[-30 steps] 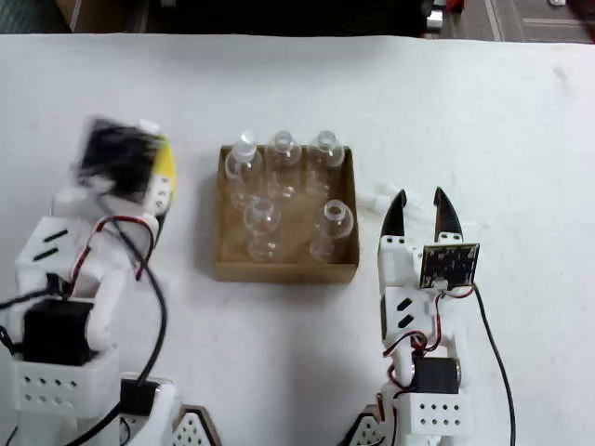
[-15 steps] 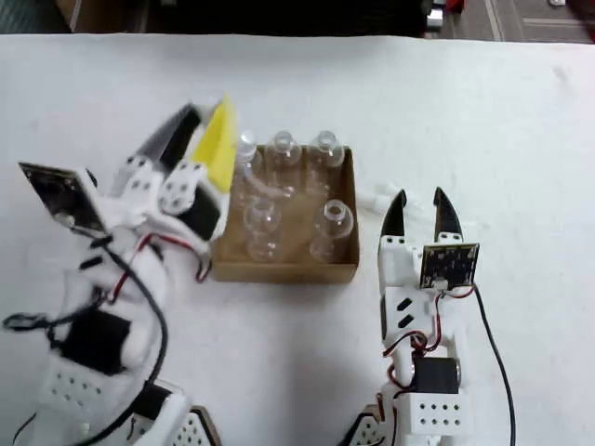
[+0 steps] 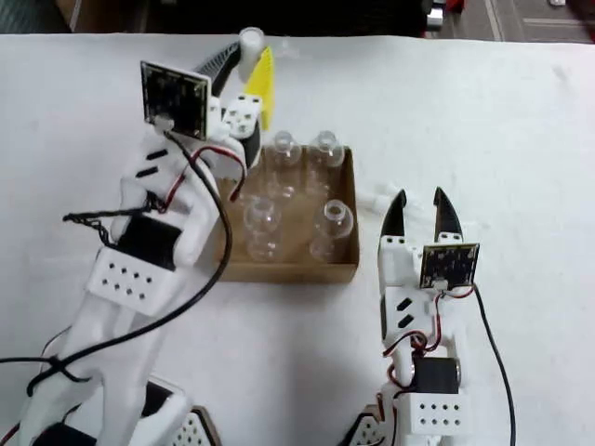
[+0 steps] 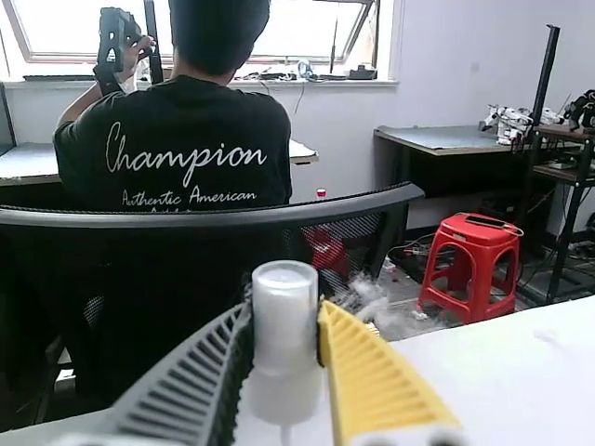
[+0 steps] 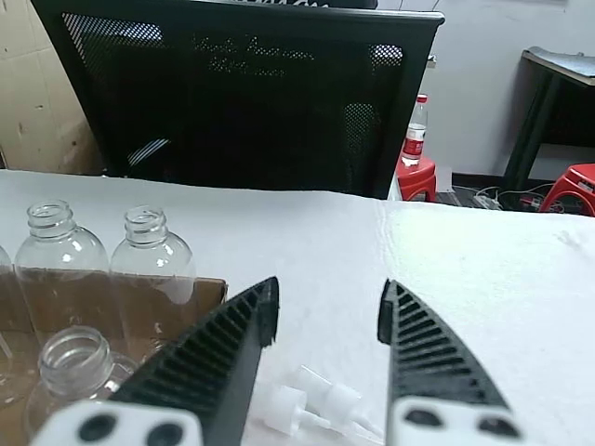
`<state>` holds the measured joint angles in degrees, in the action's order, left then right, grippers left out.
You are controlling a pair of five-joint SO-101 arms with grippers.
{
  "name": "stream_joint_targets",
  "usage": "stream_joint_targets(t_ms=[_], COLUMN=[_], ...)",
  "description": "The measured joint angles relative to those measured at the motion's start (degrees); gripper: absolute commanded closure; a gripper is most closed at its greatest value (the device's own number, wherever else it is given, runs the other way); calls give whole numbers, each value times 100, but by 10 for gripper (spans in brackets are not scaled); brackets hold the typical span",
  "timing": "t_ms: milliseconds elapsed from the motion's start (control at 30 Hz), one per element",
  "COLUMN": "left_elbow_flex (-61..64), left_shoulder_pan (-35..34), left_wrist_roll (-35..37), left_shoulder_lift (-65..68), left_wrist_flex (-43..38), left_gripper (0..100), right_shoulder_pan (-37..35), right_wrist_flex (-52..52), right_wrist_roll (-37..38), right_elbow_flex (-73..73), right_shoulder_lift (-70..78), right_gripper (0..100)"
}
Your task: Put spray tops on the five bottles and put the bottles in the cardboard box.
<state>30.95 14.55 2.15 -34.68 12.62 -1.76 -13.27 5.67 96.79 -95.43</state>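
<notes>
Since half a second before, the left gripper (image 3: pixel 248 56) had been swung off the back left corner of the cardboard box (image 3: pixel 288 271) and was seen raised beyond that corner, toward the far edge of the surface (image 3: pixel 521 139). A white spray top (image 4: pixel 284 307) was clamped in it, cap uppermost. Whether a bottle hung beneath could not be told. Four clear, open-necked bottles (image 3: pixel 333 225) were seen upright in the box, two at the back and two at the front; the back left corner was hidden by the arm. The right gripper (image 3: pixel 419 199) had not been moved: it was held low just right of the box, jaws parted, with nothing between them. Loose spray tops (image 5: pixel 316 407) were seen lying on the surface just ahead of it, near the box's right wall.
</notes>
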Motion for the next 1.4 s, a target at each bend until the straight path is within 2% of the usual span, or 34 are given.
stream_joint_targets(t_ms=[600, 1400], left_elbow_flex=[-897, -923], left_shoulder_pan=[26, 176], left_wrist_roll=[0, -35], left_shoulder_lift=[1354, 1407], left_wrist_flex=[-220, -273], left_gripper=[979, 979], right_shoulder_pan=[0, 0], right_wrist_flex=[0, 0], right_wrist_roll=[0, 0], right_elbow_flex=[0, 0], right_shoulder_lift=[0, 0], right_gripper=[843, 842])
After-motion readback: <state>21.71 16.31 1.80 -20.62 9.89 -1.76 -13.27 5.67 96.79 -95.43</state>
